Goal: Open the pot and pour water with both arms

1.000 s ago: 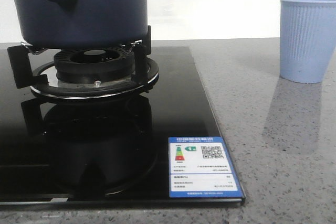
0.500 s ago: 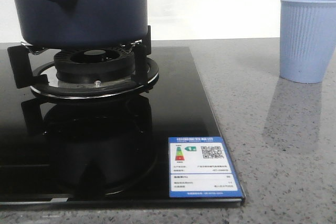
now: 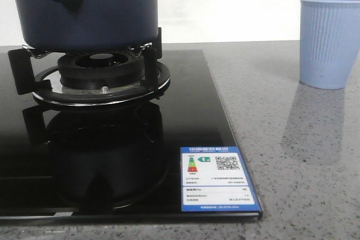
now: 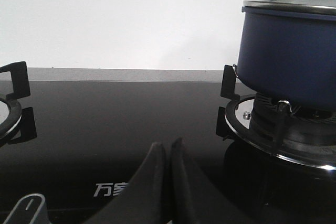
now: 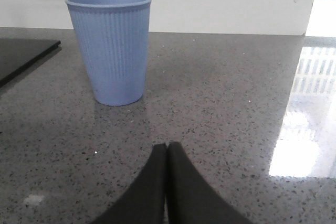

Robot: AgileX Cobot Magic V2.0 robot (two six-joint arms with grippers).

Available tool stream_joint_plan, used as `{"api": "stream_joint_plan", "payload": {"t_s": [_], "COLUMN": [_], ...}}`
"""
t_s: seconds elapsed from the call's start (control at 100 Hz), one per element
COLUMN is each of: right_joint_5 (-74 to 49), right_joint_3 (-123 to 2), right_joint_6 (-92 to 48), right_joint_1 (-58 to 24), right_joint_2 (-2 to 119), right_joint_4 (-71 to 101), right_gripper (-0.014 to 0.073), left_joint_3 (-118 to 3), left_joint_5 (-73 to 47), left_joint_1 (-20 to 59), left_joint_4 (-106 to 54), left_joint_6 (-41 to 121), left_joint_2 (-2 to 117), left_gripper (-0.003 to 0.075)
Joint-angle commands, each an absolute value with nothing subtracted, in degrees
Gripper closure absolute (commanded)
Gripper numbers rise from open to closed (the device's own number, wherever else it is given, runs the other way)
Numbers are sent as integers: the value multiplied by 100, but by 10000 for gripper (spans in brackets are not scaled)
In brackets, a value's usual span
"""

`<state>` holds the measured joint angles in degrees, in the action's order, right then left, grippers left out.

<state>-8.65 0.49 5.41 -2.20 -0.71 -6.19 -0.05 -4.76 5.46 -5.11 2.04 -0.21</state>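
The dark navy pot (image 3: 90, 9) sits on the gas burner stand (image 3: 101, 80) at the far left of the front view, its handle stub with a hole facing the camera. In the left wrist view the pot (image 4: 286, 61) carries a glass lid with a metal rim (image 4: 291, 2). My left gripper (image 4: 168, 148) is shut and empty, low over the black hob glass, apart from the pot. My right gripper (image 5: 167, 148) is shut and empty over the grey counter, short of the light blue ribbed cup (image 5: 110, 45). Neither arm shows in the front view.
The black glass hob (image 3: 185, 116) has an energy label (image 3: 216, 178) at its near right corner. A second burner stand (image 4: 10, 98) shows in the left wrist view. The light blue cup (image 3: 329, 40) stands on the speckled grey counter (image 3: 298, 155) to the right of the hob.
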Motion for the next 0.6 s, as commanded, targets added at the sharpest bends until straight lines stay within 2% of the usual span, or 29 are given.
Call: {"api": "stream_joint_plan", "payload": {"t_s": [0.0, 0.46, 0.59], "right_joint_5": [-223, 230, 243], "right_joint_3": [146, 146, 146], "right_joint_6": [506, 590, 590], "right_joint_1": [-228, -228, -228], "right_joint_2": [-177, -177, -177], "right_joint_4": [-665, -570, -46], "right_gripper": [655, 655, 655], "left_joint_3": [76, 76, 76], "left_joint_5": [55, 88, 119], "left_joint_1": [554, 554, 554], "left_joint_4": [-534, -561, -912], "left_joint_6": [163, 163, 163], "left_joint_2": [-155, -155, -155], "left_gripper": [736, 736, 736]}}
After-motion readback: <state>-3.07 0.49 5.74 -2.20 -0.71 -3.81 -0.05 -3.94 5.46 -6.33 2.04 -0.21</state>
